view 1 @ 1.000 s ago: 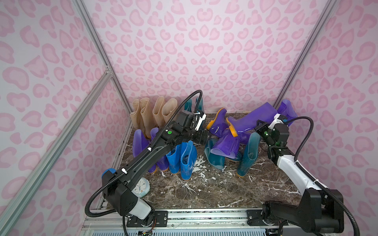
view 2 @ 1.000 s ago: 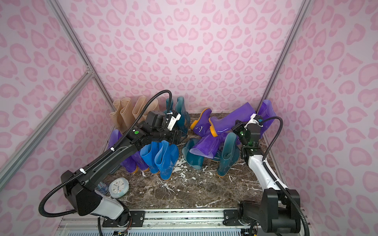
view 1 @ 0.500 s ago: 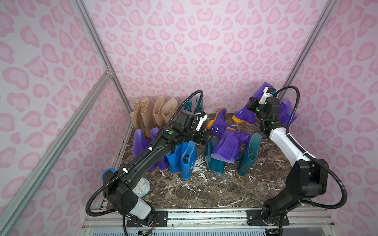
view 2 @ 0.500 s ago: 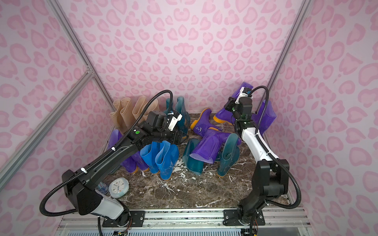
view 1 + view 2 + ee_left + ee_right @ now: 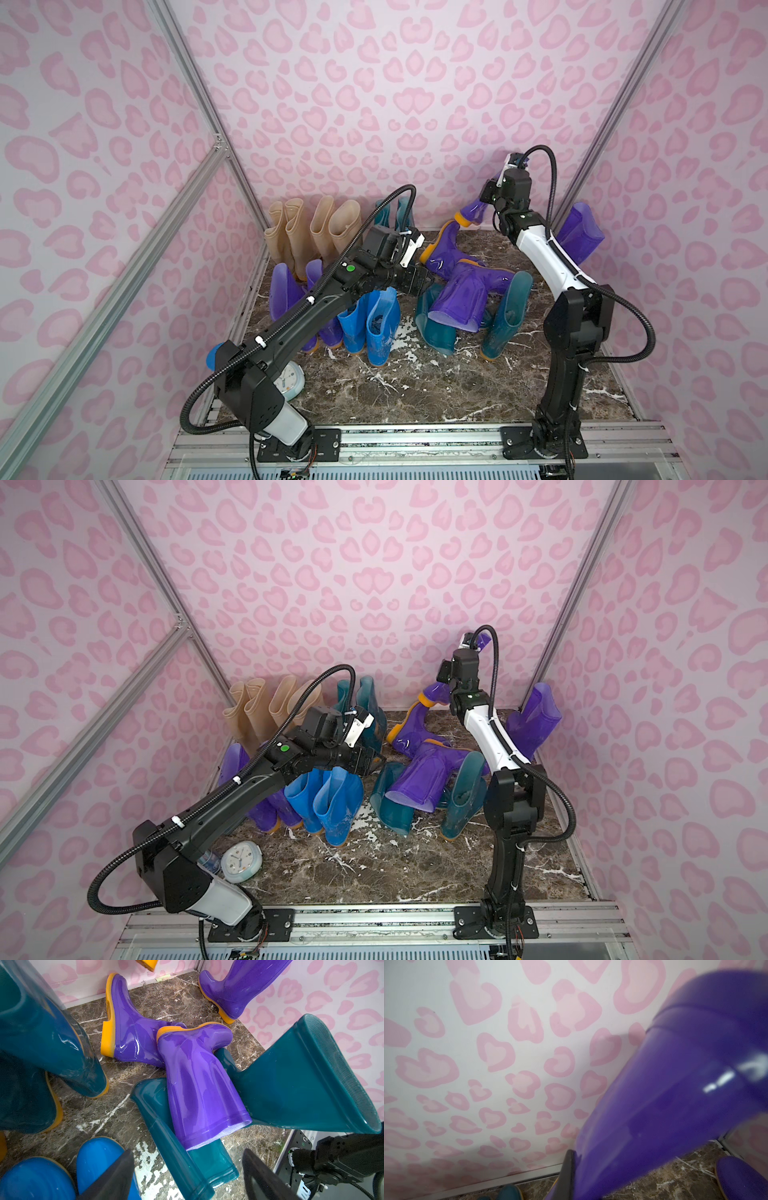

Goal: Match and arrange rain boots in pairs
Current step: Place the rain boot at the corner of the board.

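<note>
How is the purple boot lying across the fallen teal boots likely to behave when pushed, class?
The purple boot looks glossy, so probably slippery. It rests on a fallen teal boot, so it may slide off. Its hollow open shaft likely flexes when squeezed.

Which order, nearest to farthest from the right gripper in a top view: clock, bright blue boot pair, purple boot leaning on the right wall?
From the right gripper, shut on the held purple boot:
1. Right wall, beside that arm: leaning purple boot.
2. Centre-left of the table: bright blue boot pair.
3. Front-left corner: clock.
</note>
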Controlling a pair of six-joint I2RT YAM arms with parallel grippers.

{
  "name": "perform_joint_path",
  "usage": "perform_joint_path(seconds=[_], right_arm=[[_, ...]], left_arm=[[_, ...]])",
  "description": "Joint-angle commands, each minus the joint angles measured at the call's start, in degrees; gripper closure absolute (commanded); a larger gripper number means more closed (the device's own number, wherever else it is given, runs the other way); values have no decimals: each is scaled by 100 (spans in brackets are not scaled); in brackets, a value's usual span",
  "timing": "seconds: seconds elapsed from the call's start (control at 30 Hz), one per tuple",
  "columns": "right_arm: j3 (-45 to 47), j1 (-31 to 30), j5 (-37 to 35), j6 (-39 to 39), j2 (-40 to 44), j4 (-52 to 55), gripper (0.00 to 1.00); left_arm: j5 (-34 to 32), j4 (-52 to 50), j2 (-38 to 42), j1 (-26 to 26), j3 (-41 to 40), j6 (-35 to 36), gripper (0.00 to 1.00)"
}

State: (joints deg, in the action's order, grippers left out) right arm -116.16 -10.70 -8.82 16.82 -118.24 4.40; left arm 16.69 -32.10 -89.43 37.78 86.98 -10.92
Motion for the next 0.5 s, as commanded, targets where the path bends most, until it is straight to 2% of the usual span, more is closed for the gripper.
perform_joint_path(seconds=[0.0, 0.1, 0.2, 0.33, 0.47], right_arm=[[-849, -179, -778, -456, -392, 110, 100], [-1177, -461, -1290, -978, -601, 92, 100], [-1373, -603, -1397, -1338, -832, 57, 100], [-1778, -555, -1541, -1566, -1265, -50, 100], [-2703, -264, -1358, -1347, -1946, 239, 100]], left_arm=[[73, -64, 17, 1, 37, -23, 17], [19, -65, 9, 1, 22, -3, 17], [86, -57, -26, 6, 21, -11, 17], [160, -42, -55, 8, 21, -48, 17], [149, -42, -57, 4, 21, -17, 17]])
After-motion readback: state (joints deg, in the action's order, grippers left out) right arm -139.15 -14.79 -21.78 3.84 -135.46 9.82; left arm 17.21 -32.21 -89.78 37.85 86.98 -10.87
